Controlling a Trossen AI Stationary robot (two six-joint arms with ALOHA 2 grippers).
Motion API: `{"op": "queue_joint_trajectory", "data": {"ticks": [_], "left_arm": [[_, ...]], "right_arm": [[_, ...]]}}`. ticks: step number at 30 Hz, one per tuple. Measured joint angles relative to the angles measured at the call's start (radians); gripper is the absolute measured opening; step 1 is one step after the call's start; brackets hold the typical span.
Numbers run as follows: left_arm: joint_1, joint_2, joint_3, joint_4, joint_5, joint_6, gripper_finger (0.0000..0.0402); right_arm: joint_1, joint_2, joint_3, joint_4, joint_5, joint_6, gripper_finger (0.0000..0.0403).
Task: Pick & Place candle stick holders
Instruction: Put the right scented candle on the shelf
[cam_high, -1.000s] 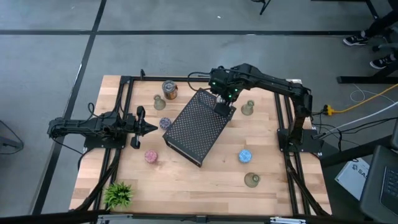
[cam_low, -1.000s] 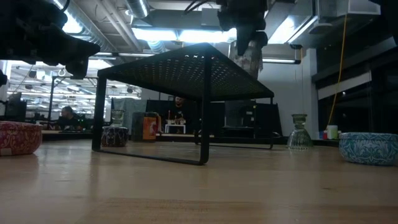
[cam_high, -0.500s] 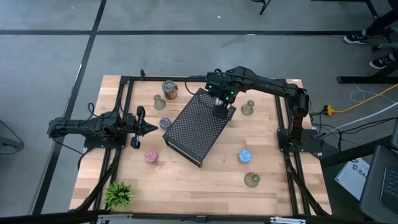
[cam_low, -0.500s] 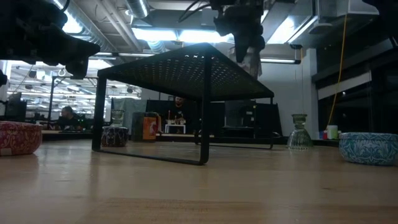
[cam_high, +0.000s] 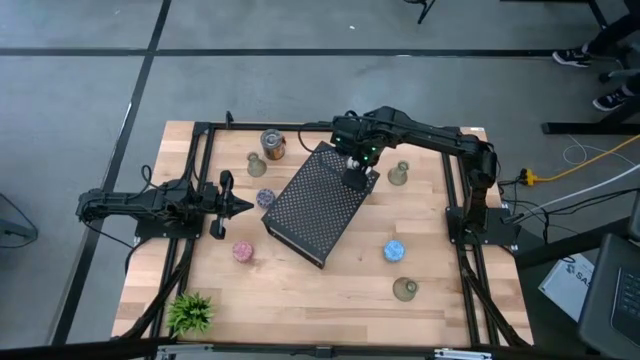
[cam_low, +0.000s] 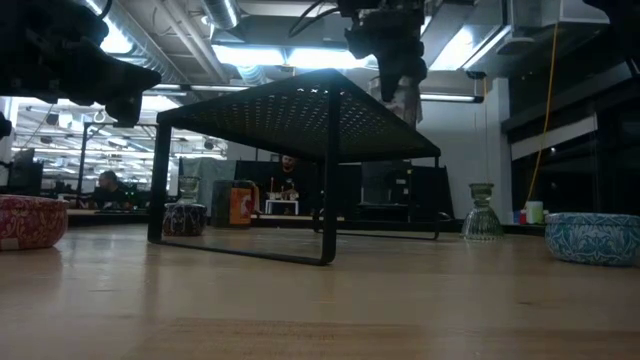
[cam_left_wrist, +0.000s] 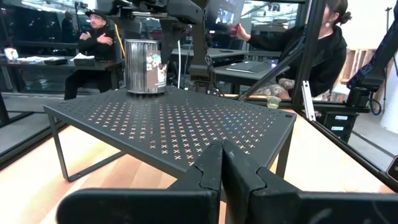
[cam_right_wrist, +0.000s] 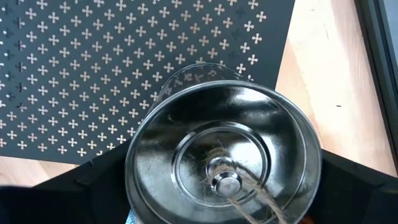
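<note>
From above, the right gripper (cam_high: 357, 172) is reaching over the far corner of the black perforated stand (cam_high: 318, 203), which is sitting at an angle in the middle of the wooden table (cam_high: 300, 300). The left gripper (cam_high: 238, 206) is waiting at the table's left side, just left of the stand. Holders are lying scattered around the stand: a copper can (cam_high: 272, 144) and an olive glass one (cam_high: 256, 164) at the far left, a purple round (cam_high: 265, 198) beside the stand, a pink round (cam_high: 243, 251) nearer the front, a blue round (cam_high: 394, 250) to the right, an olive one (cam_high: 399, 174) close to the right arm, and another olive one (cam_high: 404, 289) near the front right. A green plant (cam_high: 190, 313) is standing at the front left corner.

At table height, the right gripper (cam_low: 392, 75) is hanging over the stand's top (cam_low: 300, 110), opening around a silver can (cam_low: 405, 100) standing on that top.

In the left wrist view, the left gripper's fingers (cam_left_wrist: 211, 168) are pressing together, closed on nothing, and the silver can (cam_left_wrist: 145, 66) is showing upright at the stand's far corner.

In the right wrist view, the right gripper's fingers (cam_right_wrist: 106, 177) are opening on both sides of the silver can (cam_right_wrist: 222, 152) over the stand's edge.
</note>
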Motion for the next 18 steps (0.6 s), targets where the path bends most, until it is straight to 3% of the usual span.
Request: {"op": "queue_joint_trajectory", "data": {"ticks": [18], "left_arm": [[0.000, 0.000, 0.000, 0.000, 0.000, 0.000, 0.0002]], "right_arm": [[0.006, -0.001, 0.000, 0.004, 0.000, 0.000, 0.0398]]}}
